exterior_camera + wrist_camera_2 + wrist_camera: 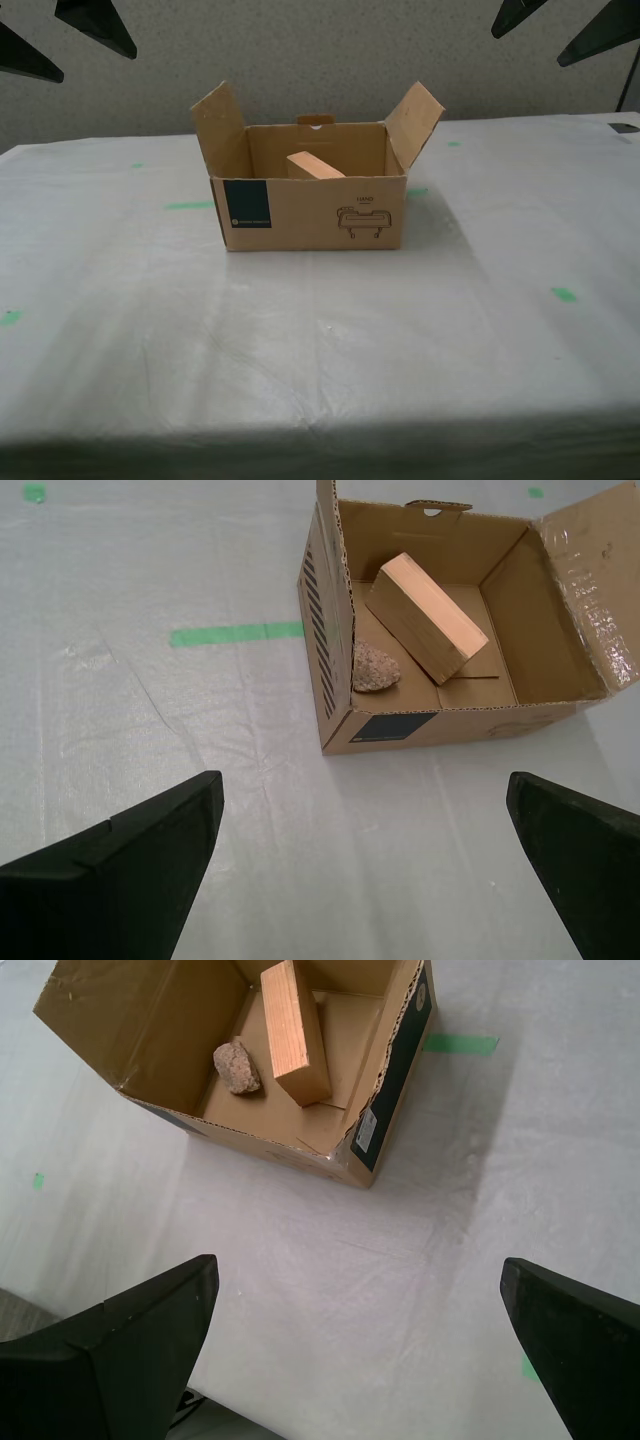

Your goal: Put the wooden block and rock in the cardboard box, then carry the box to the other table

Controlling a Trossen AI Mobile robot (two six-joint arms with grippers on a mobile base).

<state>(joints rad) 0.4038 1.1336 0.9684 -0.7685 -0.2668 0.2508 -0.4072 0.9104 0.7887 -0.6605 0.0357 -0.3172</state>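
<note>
Both grippers hang spread and empty above the sheet-covered table; the loaded box stands toward its far edge.

My first gripper (355, 1345) and my second gripper (365, 855) have their fingers wide apart, well clear of the table (320, 370) with its wrinkled white sheet. Past the table's middle stands the cardboard box (312, 212), flaps upright. Inside it, the wooden block (425, 615) lies tilted, and the rock (375, 667) rests on the floor just beside it.

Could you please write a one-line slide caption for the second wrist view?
Wooden block and rock inside cardboard box on the white-sheeted table.
</note>
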